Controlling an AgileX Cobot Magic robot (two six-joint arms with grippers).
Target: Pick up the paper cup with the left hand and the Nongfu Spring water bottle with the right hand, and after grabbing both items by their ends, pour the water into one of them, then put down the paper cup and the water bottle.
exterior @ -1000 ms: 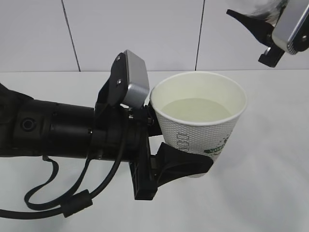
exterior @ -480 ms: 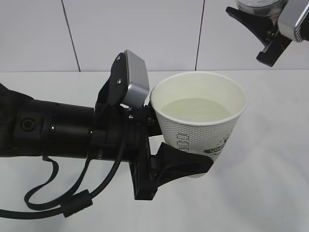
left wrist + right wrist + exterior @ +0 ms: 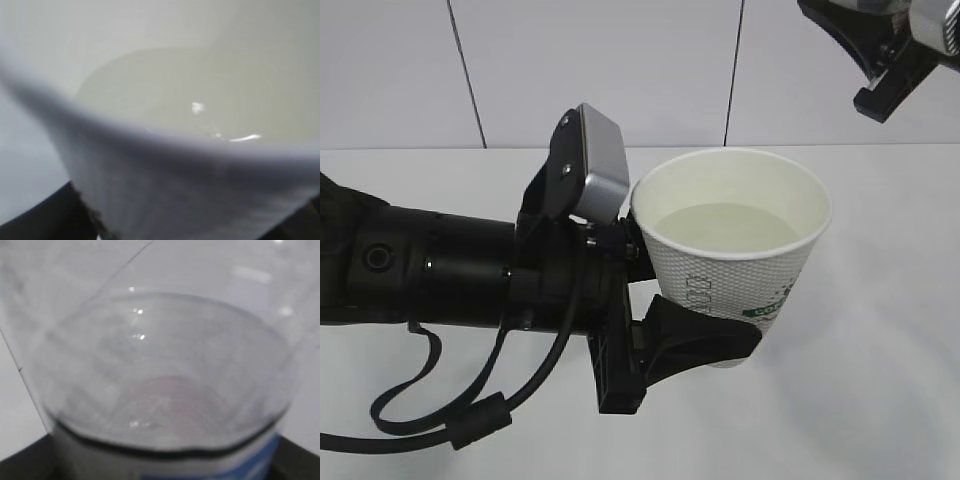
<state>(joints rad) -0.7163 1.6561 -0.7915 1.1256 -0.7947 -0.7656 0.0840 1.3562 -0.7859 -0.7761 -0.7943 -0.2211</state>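
Note:
My left gripper [image 3: 705,300] is shut on the paper cup [image 3: 740,270], which stands upright above the table; one black finger [image 3: 705,340] wraps its lower wall. Pale water [image 3: 725,228] fills much of the cup. In the left wrist view the cup [image 3: 175,190] fills the frame with the water [image 3: 170,95] inside. My right gripper [image 3: 868,58] hangs at the top right corner, higher than the cup. In the right wrist view it is shut on the clear Nongfu Spring water bottle [image 3: 165,365]. Almost all of the bottle lies outside the exterior view.
A white table [image 3: 880,350] lies under both arms. A white panelled wall [image 3: 620,70] with dark seams stands behind. The left arm's black cable [image 3: 430,410] loops down at the lower left.
The right gripper has turned a little at the top right corner of the exterior view with the bottle. The left gripper and the cup have not moved.

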